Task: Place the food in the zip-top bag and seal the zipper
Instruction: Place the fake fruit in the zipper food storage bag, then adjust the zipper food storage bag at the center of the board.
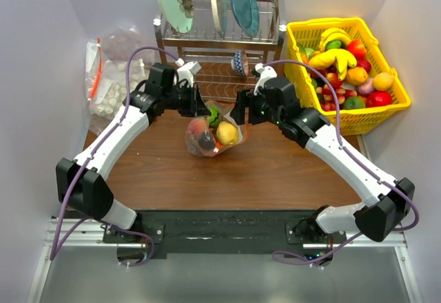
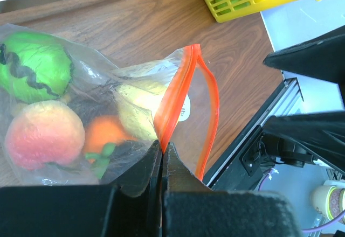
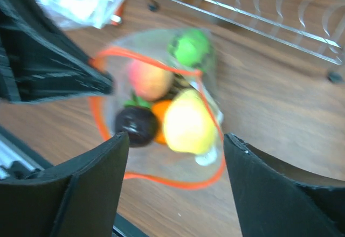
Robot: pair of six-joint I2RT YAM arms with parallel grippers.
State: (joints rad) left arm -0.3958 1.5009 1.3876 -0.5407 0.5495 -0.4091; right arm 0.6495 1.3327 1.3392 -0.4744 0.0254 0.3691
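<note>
Orange-red zipper (image 2: 175, 94) between tight left jaws

The white-and-black left arm (image 1: 116, 136) and the white-and-black right arm (image 1: 344, 155) both reach forward and bend inward toward the clear crinkly plastic bag (image 1: 209, 140), one on each side of it. The left black two-finger gripper (image 2: 161, 148) sits at the bag's left edge, jaws pinched tight on its orange-red zip strip (image 2: 176, 92). The right black two-finger gripper (image 3: 175, 138) hangs at the bag's right side, fingers spread wide.
</note>
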